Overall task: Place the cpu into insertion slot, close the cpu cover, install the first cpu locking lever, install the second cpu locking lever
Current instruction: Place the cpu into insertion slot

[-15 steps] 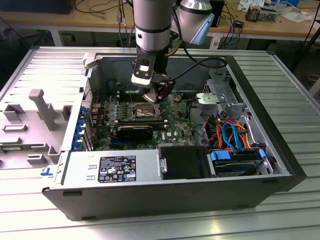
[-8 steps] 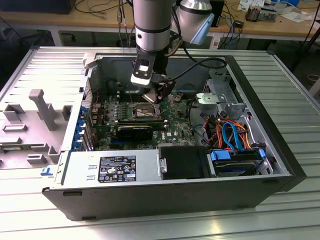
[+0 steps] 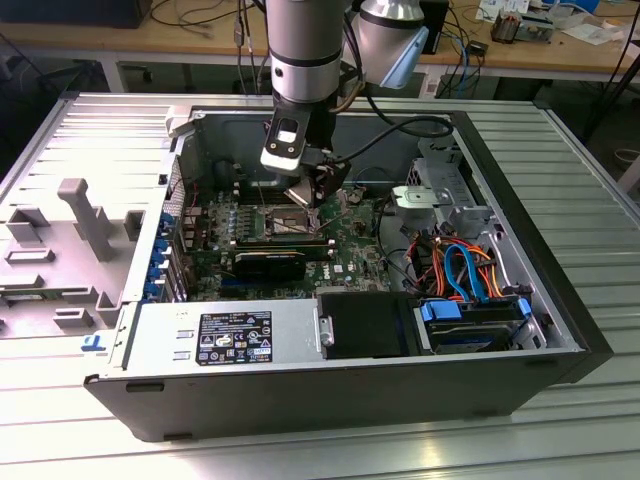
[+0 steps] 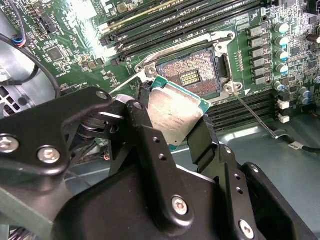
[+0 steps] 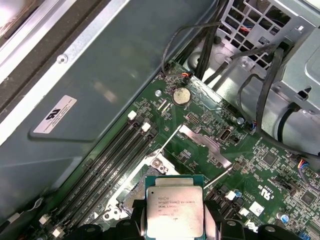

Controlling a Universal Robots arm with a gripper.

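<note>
exterior view
case [image 3: 560, 300]: open computer case lying flat on a ribbed metal table [image 3: 600, 420].
arm [image 3: 305, 50]: comes down from above into the middle of the case.
gripper [image 3: 322, 200]: low over the green board [image 3: 345, 255], at its middle, toward the exterior view's right of the slot area.
cpu: too small here to make out.

second wrist view
cpu [image 4: 175, 107]: a square chip with a silvery top, tilted, pinched between two black fingers [image 4: 145, 120].
gripper [image 4: 172, 119]: clamped on the cpu, one finger on each of two opposite edges, opened only as wide as the chip.
slot [image 4: 192, 75]: just beyond the cpu, uncovered, its gold contacts bare inside a silver rim.
cpu to slot: one corner of the chip overlaps the slot's near edge; it is not seated, and i cannot tell whether it touches.
lever [image 4: 255, 114]: thin metal rod running out from the slot's corner across the board.
memory slots [image 4: 180, 25]: long dark rows on the far side of the slot.

first wrist view
cpu [image 5: 174, 212]: metal top faces the camera, squarely between the fingers [image 5: 214, 222].
gripper [image 5: 174, 222]: gripping the chip at both sides.
board [image 5: 260, 165]: below and beyond the chip, with a round battery [image 5: 181, 95] farther off.
cables [image 5: 240, 75]: black, looping to a metal cage.
</note>
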